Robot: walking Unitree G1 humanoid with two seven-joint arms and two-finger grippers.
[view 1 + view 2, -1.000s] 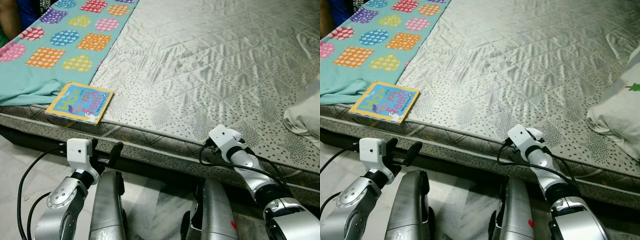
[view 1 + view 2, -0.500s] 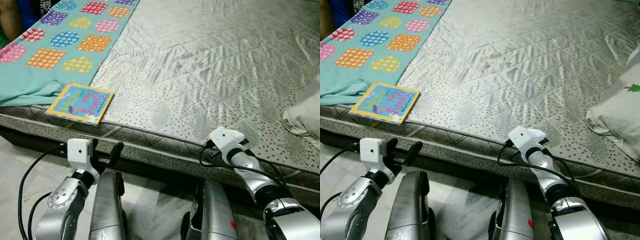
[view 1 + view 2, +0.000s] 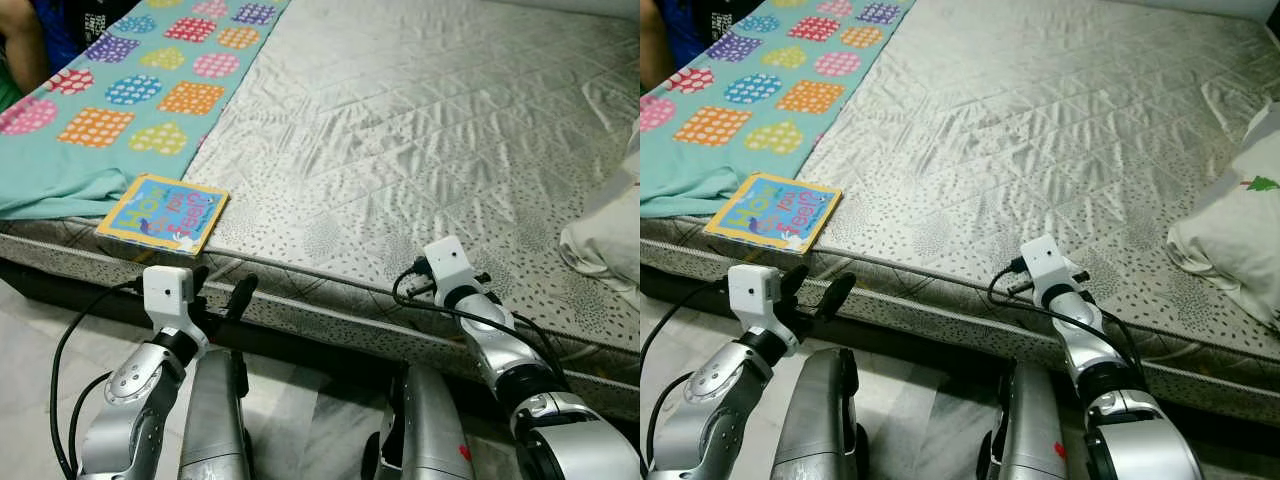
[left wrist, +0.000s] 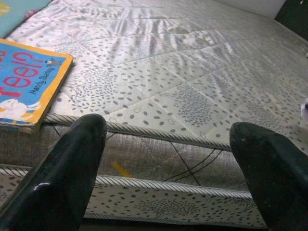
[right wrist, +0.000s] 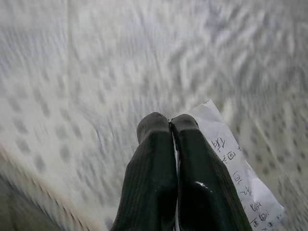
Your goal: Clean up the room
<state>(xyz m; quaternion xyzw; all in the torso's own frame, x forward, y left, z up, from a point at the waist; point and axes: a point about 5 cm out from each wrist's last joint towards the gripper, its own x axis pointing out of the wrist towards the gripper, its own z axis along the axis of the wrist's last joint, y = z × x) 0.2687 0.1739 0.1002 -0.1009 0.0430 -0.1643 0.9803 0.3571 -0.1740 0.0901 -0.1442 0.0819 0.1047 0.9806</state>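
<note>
Since a second ago my head has tipped a little, so the mattress (image 3: 420,150) sits lower in view, and my right wrist has rolled so its white camera block faces up over the front edge. My right gripper (image 5: 169,126) has its two ribbed black fingers pressed together on a paper slip (image 5: 238,180), a thin white scrap with small handwritten characters I cannot read; it is held just above the mattress near the front edge, toward the right corner. That arm reaches forward with the elbow low and a black cable looped beside the wrist.

My left gripper (image 4: 163,144) hangs just off the front edge, glossy black fingers (image 4: 62,173) spread wide and empty, forearm raised at a slant.

The mattress cover is silvery, quilted in diamonds, printed with small leaf marks and corded along its rim. A square board book (image 3: 162,212), yellow-bordered and blue, reading "How do you feel?", rests at the front left corner. Just behind it lies a teal blanket (image 3: 90,130) with dotted coloured patches. A cream pillow (image 3: 1235,235) sits at the right edge.
</note>
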